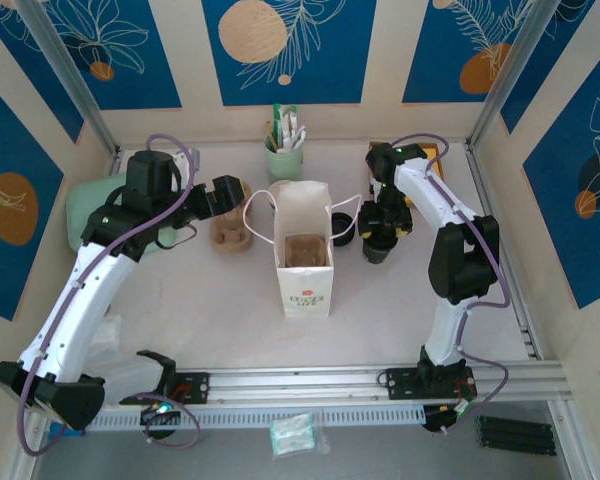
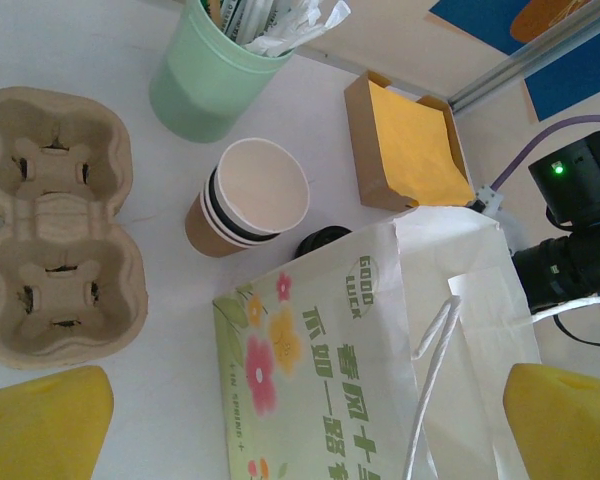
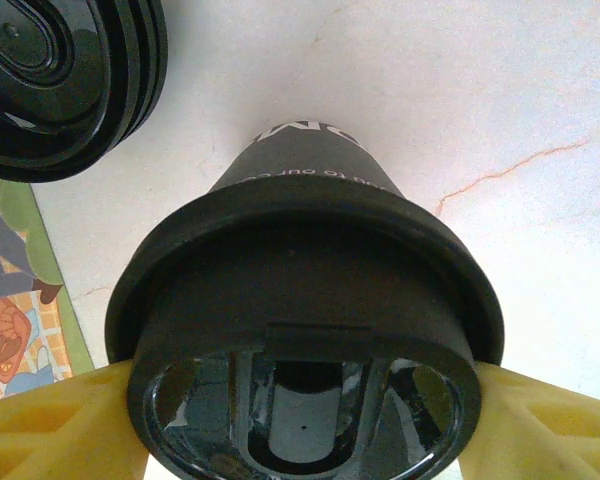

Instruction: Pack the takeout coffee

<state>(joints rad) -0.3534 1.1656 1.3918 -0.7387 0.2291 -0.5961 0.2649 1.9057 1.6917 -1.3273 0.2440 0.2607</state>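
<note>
- Right end effector (image 1: 384, 224): part open around the takeout coffee (image 1: 378, 250); the right wrist view resolves the placement, with one yellow finger (image 3: 50, 430) at each side of the cup's black lid (image 3: 300, 300)
- Takeout coffee: upright, outside the paper bag (image 1: 305, 265) and just to its right in the top view; from the wrist its body reads dark with white lettering; whether its base rests on the worktop (image 3: 500, 90) cannot be told
- Stack of black lids (image 3: 50, 80): close beside the cup in the right wrist view; the top view places it between the cup and the bag
- Left end effector (image 2: 305, 400): jaws spread wide, nothing held; the left wrist view shows its yellow fingers at the two lower corners with the bag's printed face between them; the top view places it near the cup carrier (image 1: 232, 232), left of the bag
- Left wrist view adds the far side of the bag: nested lidless cups (image 2: 250, 200) between the carrier and the bag, a green cup of sachets (image 2: 205, 80), a tray of yellow napkins (image 2: 405, 145)
- Top view looks into the open bag mouth: a brown item lies inside, identity not resolvable
</note>
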